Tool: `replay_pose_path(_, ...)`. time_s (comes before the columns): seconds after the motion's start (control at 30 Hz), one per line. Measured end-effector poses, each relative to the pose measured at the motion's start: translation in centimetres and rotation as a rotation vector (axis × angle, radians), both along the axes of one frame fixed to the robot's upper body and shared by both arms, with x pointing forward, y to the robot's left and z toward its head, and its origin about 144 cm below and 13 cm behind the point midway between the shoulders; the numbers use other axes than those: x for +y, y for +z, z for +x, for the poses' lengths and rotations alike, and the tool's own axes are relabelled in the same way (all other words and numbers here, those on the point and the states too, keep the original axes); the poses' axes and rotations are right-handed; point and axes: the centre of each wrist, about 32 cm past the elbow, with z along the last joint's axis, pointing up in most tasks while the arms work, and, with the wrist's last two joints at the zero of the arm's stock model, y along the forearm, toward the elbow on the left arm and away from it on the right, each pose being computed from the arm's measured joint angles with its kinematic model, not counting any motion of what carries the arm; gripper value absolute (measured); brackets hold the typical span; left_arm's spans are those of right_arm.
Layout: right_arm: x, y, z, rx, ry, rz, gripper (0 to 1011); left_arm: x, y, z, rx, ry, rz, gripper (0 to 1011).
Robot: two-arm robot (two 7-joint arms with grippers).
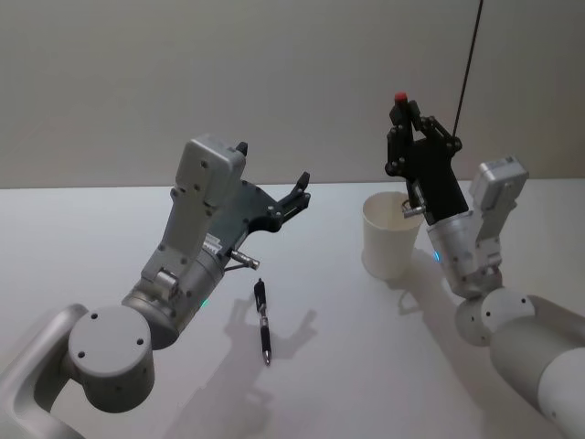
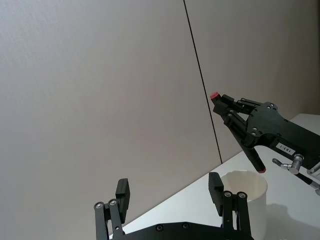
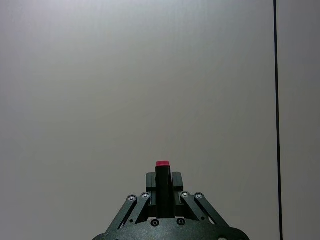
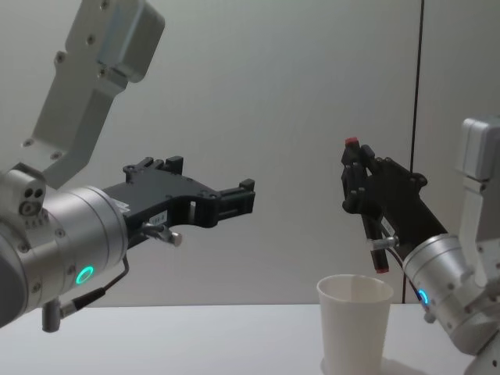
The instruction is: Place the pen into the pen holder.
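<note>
- Pen, black with a red end: pinched upright between the fingers of the right gripper, red end up; its lower end hangs just above the open mouth of the pen holder, not yet inside
- pen holder: a white paper cup, upright on the white table, on the robot's right side, just in front of the right arm
- right gripper: raised over the cup, pressed together on the pen
- left gripper: held up above the table to the left of the cup, its fingers spread wide with nothing between them
- second pen, black: lying flat on the table beneath the left gripper, apart from the cup
</note>
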Motion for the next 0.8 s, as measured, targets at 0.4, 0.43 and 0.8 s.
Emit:
replay_pose_path(0.4,-0.03,0.20,0.15,-0.006,-0.005,-0.012,172,0.00,0.00,0.00,0.000,0.000,0.000,1004)
replay_pose_path(0.43,-0.03,0.23,0.17,-0.007,-0.006,-0.013,192,0.00,0.00,0.00,0.000,0.000,0.000,1004)
replay_pose_path(0.8,-0.04,0.28,0.21,-0.010,-0.011,-0.025,508,0.00,0.00,0.00,0.000,0.000,0.000,1004)
